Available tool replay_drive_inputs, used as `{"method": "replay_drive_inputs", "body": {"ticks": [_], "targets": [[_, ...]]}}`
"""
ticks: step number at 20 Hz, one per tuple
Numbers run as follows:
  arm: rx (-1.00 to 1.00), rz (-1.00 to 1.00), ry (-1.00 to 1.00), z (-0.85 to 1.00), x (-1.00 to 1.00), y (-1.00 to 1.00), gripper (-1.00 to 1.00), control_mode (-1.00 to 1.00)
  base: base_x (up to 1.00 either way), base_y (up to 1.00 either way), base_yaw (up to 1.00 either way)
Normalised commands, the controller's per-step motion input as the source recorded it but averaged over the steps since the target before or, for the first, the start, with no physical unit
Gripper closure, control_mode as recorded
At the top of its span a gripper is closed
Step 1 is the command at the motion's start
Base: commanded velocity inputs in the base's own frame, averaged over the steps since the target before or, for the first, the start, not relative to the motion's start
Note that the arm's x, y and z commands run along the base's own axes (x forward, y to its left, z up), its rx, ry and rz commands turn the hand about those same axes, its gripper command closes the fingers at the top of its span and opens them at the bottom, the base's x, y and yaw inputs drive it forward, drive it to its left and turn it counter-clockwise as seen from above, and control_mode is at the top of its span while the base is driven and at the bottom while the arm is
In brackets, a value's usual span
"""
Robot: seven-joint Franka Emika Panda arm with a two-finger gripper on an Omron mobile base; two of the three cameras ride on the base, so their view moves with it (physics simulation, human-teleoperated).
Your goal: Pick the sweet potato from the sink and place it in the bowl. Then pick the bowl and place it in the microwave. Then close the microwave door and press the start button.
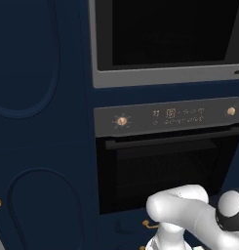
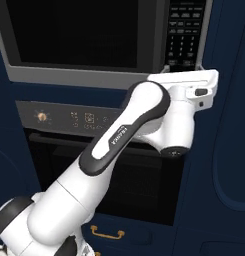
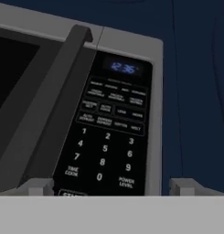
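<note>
the microwave (image 2: 84,35) sits high in the navy cabinets (image 1: 38,122), its door (image 3: 22,91) looking shut. below it is the oven (image 1: 165,161) with its bar handle (image 1: 169,139). the keypad (image 3: 109,132) runs down the microwave's right side. the gripper (image 3: 111,187) hangs just before the keypad's lower edge, fingertips (image 3: 38,186) apart, holding nothing. risk: the start button (image 3: 73,194) is half hidden, so a slightly off push could hit "0" or "time cook".

dim, even rendered light with no sharp shadows; soft, slightly blurry pictures; faint blue glow from the microwave (image 3: 114,123) display.
</note>
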Motion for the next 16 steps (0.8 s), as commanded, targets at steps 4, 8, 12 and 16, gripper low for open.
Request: {"method": "replay_drive_inputs", "body": {"ticks": [4, 8, 12, 16], "targets": [[0.00, 0.00, 0.11, -0.14, 0.47, 0.29, -1.00, -1.00, 0.00, 0.00, 0.00], [0.00, 0.00, 0.07, 0.04, 0.79, 0.00, -1.00, -1.00, 0.00, 0.00, 0.00], [0.00, 0.00, 0.03, 0.12, 0.77, -0.07, -1.00, -1.00, 0.00, 0.00, 0.00], [0.00, 0.00, 0.00, 0.00, 0.71, -0.10, -1.00, -1.00, 0.00, 0.00, 0.00]]}}
